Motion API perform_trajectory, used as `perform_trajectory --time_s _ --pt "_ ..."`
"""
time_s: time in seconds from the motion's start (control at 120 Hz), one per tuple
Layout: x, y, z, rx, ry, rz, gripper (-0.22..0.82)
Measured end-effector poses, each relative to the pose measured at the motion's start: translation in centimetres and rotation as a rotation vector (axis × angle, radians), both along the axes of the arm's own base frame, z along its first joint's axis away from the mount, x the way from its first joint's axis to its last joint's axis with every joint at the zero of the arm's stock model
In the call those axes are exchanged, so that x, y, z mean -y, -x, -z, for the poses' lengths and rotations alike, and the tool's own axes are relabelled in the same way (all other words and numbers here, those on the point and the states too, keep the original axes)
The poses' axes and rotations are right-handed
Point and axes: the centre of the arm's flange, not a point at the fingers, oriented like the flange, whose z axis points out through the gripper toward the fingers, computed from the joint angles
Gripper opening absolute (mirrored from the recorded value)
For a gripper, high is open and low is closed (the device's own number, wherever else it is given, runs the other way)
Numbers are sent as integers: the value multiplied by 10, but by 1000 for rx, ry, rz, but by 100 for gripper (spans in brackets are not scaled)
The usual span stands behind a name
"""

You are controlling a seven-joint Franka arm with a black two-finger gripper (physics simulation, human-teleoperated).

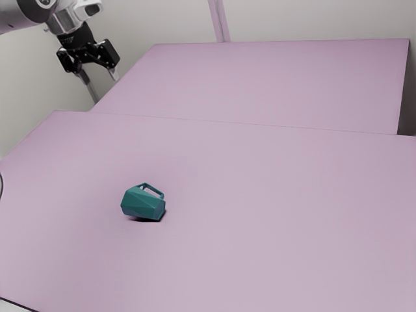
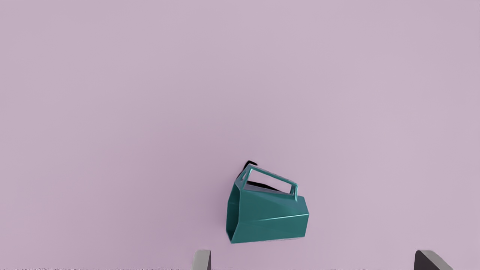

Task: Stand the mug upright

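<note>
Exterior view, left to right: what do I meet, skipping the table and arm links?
Black two-finger gripper → teal faceted mug, lying on its side → pink upright strip against the wall.

Passes freely above and all around the faceted teal plastic-looking mug (image 2: 270,225) on the flat pink tabletop (image 1: 292,227); meets resistance at its angular handle (image 2: 273,175).

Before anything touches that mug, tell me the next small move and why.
I'd lower the open hand toward the mug, fingers kept apart: it lies on its side on the table, and the hand hovers well above.
</note>
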Motion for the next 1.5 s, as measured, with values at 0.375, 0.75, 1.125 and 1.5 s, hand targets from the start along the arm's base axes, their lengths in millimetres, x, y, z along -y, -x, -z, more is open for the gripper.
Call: perform_trajectory --time_s 0.375,0.75,1.125,1.5 --pt "-71 87 194 -180 485 -120 59" --pt "-146 104 330 -87 753 -138 59" --pt "-100 97 361 27 879 8 59" --pt "-69 103 377 68 933 91 57"
